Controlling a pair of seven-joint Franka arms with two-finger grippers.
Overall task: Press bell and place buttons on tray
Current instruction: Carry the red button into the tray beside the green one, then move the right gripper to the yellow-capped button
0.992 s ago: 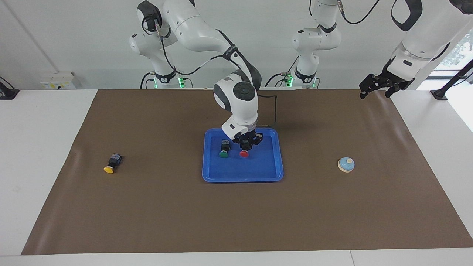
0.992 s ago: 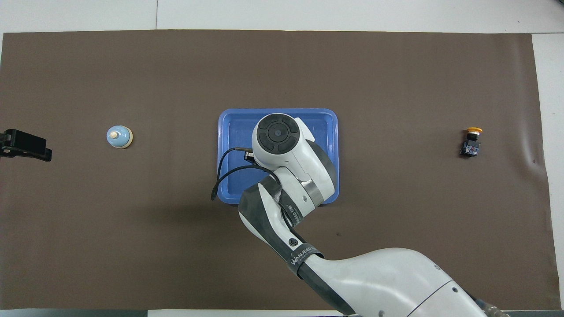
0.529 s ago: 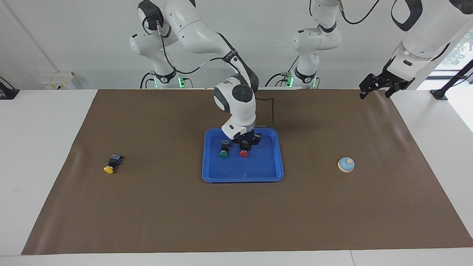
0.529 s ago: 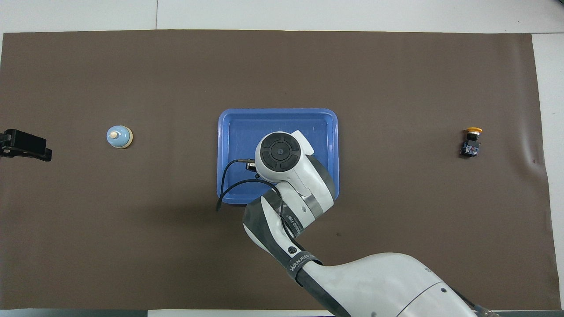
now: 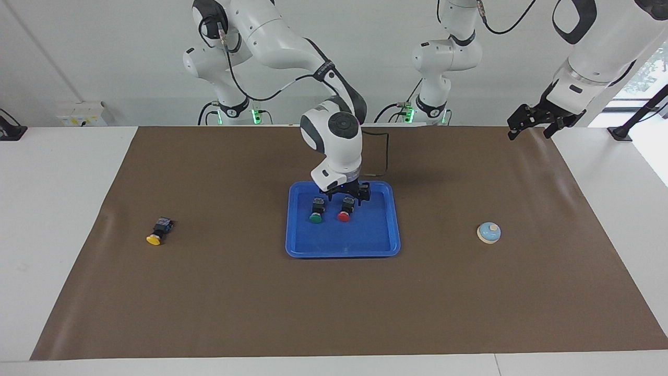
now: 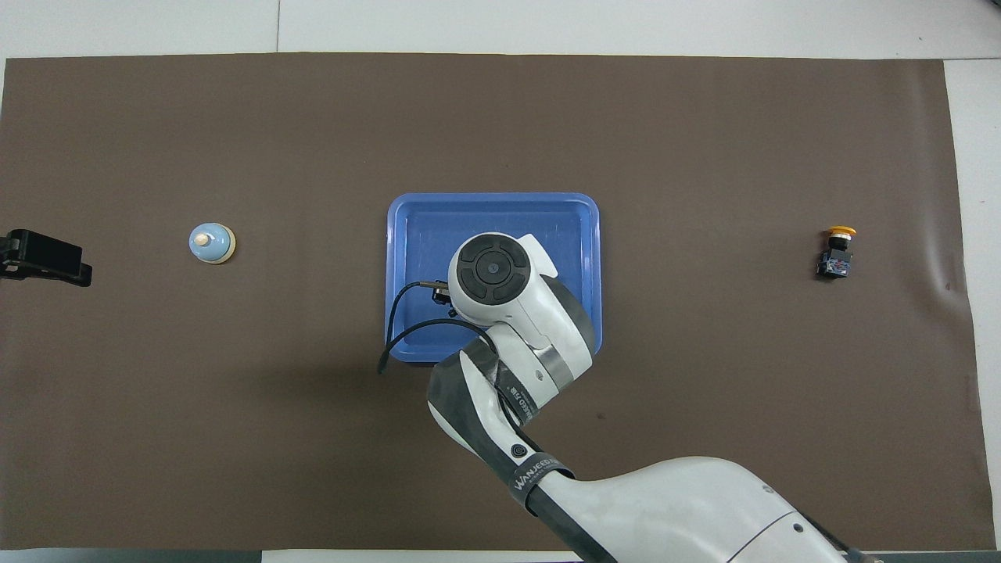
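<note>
- The yellow button (image 5: pixel 155 235) lies on its side on the brown mat (image 5: pixel 209 303) that covers the surface, toward the right arm's end and well apart from the tray; its yellow cap points away from the robots.
- The tray (image 5: pixel 376 245), bright blue with a raised rim, sits at the middle of the mat.
- The green button (image 5: pixel 316 211) lies in the tray, in the half nearer to the robots, cap pointing away from the robots.
- The red button (image 5: pixel 344 210) lies just beside the green one in the tray, on the side toward the left arm's end, lying the same way.
- The right tool (image 5: pixel 348 194) hangs just above the red button's black body, over the tray's edge nearest the robots. Its fingers are spread apart and hold nothing; the red button rests free on the tray floor. In the overhead view the arm's wrist covers both tray buttons.
- The bell (image 5: pixel 489 232), a light-blue dome on a cream base with a beige knob, stands on the mat toward the left arm's end, well apart from the tray.
- The left tool (image 5: pixel 533 124) waits in the air over the middle of the mat's edge at the left arm's end, fingers open and empty, well apart from the bell.
</note>
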